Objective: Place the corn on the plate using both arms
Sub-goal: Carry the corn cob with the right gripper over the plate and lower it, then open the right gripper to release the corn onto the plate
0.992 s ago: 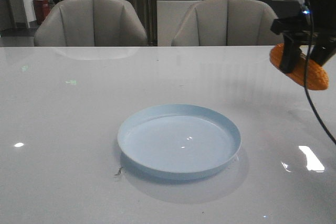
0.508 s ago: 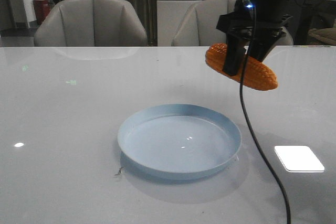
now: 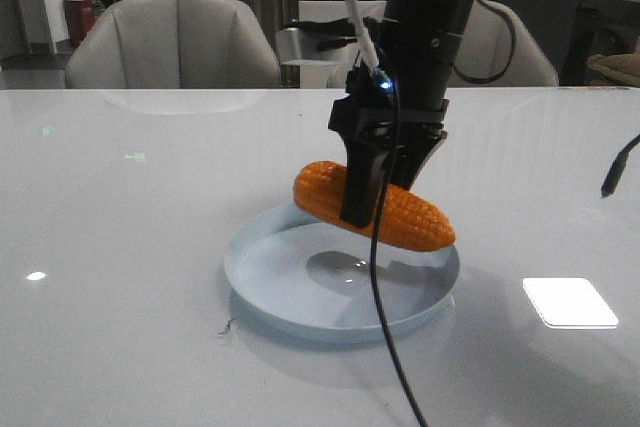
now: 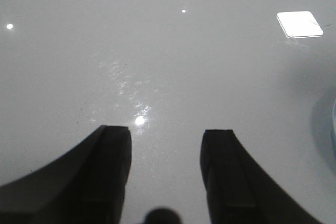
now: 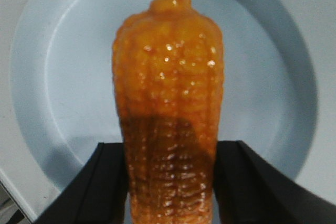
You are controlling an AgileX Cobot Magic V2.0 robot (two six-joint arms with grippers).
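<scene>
Front view shows the right gripper clamped across the middle of the corn, holding it tilted, its tapered end lower, just above the plate. Whether that low end already touches the plate cannot be told. Right wrist view confirms the grip: both dark fingers press the cob's sides, the corn runs out ahead of the jaws, and the plate lies directly beneath them, ringing the cob on every side. Left wrist view has the left gripper with its jaws standing apart and nothing between them, only bare white table ahead. Judging by this, the carry is essentially finished; what remains is the last lowering and the release onto the plate.
</scene>
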